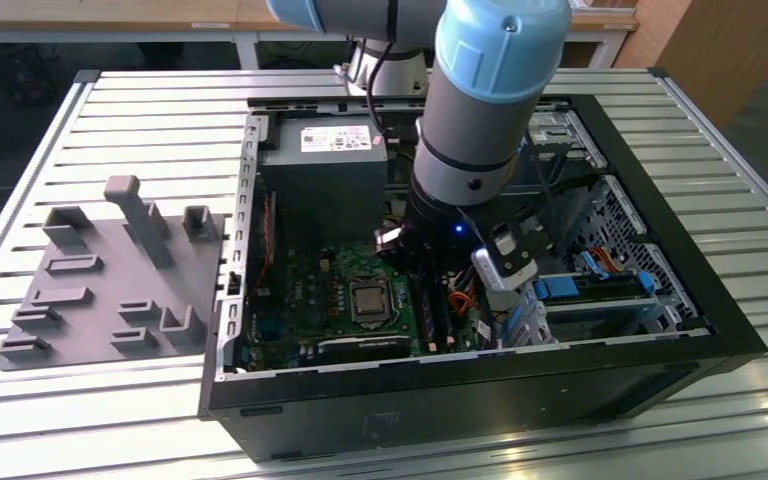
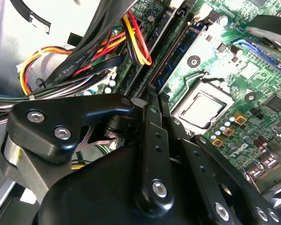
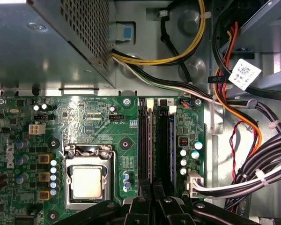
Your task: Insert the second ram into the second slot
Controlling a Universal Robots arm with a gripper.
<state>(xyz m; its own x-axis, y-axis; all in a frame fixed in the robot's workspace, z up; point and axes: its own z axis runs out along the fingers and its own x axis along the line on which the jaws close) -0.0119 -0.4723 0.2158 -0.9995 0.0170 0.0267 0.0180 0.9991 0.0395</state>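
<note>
- A grey fixture plate (image 1: pixel 107 285) with upright pegs and blocks lies on the slatted worktop (image 1: pixel 157 110), near its edge at the exterior view's left, beside the case.
- The open computer case (image 1: pixel 491 395) sits in the middle of the worktop, its side panel off, with the power supply (image 1: pixel 324 165) in its far corner.
- The green motherboard (image 1: pixel 317 300) lies flat inside the case; the processor socket (image 3: pixel 86 180) sits in its middle, bare and metallic.
- The robot arm (image 1: pixel 491 110) reaches down into the case from above, just to the exterior view's right of the socket.
- The gripper (image 3: pixel 152 206) hangs low over the memory slots (image 3: pixel 166 140), its black fingers (image 3: pixel 139 208) drawn close together with a narrow gap between them; whether they pinch anything cannot be told.
- The second ram (image 3: pixel 149 140) stands on edge in a slot beside the socket, directly ahead of the fingertips; a dark slot lies next to it.
- Bundled cables (image 3: pixel 253 159) in yellow, orange, red and black run along the case wall beyond the slots.
</note>
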